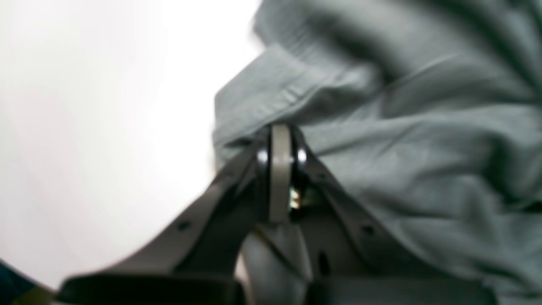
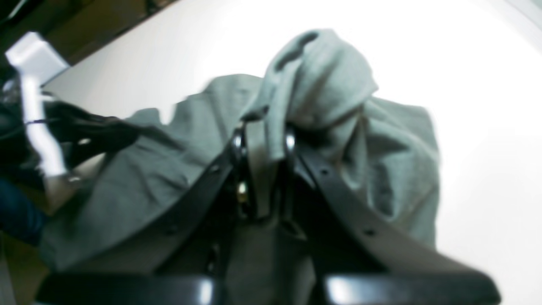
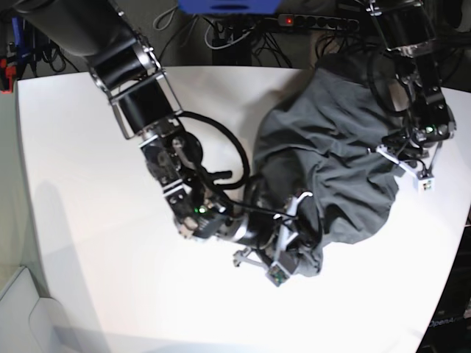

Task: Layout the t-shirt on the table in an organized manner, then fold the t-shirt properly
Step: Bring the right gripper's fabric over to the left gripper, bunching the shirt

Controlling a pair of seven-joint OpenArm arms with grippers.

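Two closed jaws of the left gripper [image 1: 280, 140] pinch the t-shirt [image 1: 402, 148] at centre frame. Right wrist: the right gripper [image 2: 264, 135] likewise clamps cloth (blurred). Base view — shirt bunched right of centre on the table [image 3: 88, 220].

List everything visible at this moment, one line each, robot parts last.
t-shirt: one, dark charcoal-grey, crumpled in a heap on the right half of the table, not laid flat.
table: one, white, rounded corners, fills most of the base view.
power strip: one, black with a red switch, on the floor beyond the far edge.
blue object: one, at the top edge, partly cut off.
cables: several, dark, on the floor behind the table.
right gripper: one, black, jaws shut on a bunched fold of the shirt.
left gripper: one, black, jaws shut on a shirt edge, at the heap's right side.
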